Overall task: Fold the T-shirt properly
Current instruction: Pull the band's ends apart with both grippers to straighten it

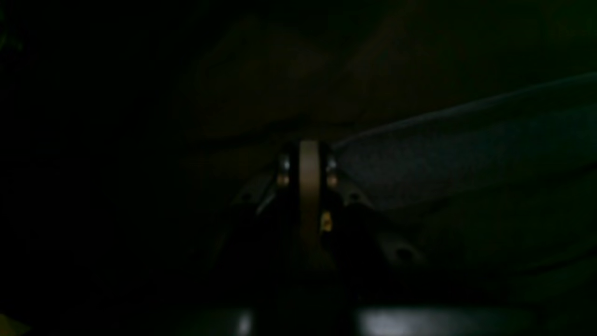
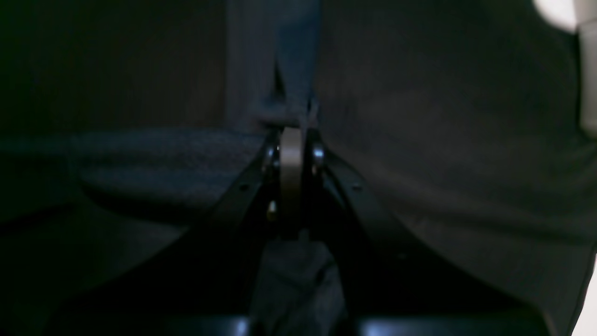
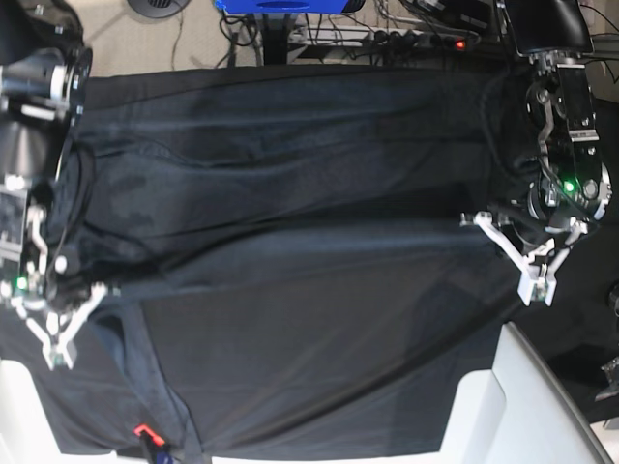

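The T-shirt [image 3: 290, 290] lay spread wide over the black cloth [image 3: 290, 87] on the table, reaching from one arm to the other. The right gripper [image 3: 60, 360] sat at one side edge of the shirt — its two fingers were pressed tight together. In the right wrist view a bit of grey shirt cloth looked pinched at the tips. The left gripper [image 3: 538, 290] was at the other side edge, fingers squeezed together too. That wrist view was very dark — I could not tell if it held any cloth.
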Controlling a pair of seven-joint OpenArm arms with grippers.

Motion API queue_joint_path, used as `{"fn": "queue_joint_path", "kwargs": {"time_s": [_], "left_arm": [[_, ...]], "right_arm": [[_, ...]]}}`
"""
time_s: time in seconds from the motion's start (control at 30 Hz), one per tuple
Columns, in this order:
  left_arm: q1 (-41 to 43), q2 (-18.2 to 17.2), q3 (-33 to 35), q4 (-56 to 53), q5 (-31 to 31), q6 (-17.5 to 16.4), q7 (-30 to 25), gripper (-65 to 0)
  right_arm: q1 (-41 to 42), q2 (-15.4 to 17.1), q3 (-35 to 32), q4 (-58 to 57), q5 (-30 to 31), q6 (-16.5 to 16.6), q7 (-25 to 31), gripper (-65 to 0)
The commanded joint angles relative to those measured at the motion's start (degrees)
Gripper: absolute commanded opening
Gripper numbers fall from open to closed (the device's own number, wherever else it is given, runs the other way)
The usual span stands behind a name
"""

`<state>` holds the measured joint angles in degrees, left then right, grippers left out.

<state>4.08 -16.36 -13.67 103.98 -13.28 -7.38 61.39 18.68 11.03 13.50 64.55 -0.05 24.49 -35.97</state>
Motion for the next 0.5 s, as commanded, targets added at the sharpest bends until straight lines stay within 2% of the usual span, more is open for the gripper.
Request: {"fn": "queue_joint_path", "kwargs": {"time_s": [0.0,0.07,0.2,0.47], "left_arm": [[-0.2,-0.7,-0.2,1.1,0.3,0.3,-0.7,-65.0],[0.9,-0.7,-0.2,1.1,0.3,0.3,-0.7,-65.0],[3.0,-0.8,-0.2,1.2,0.3,0.3,-0.9,-65.0],[4.9,-1.0,-0.2,1.3,0.3,0.3,-1.0,-65.0]], "right_arm": [[1.1,0.6,0.2,2.4,0.6,0.0,1.5,-64.8],[-1.2,0.5,0.2,5.3,0.6,0.0,0.9,-64.8],[-4.4,0.5,0.3,11.4,0.7,0.0,-5.7,-64.8],[-11.1,0.5,0.3,22.7,0.7,0.0,-14.8,-64.8]]}}
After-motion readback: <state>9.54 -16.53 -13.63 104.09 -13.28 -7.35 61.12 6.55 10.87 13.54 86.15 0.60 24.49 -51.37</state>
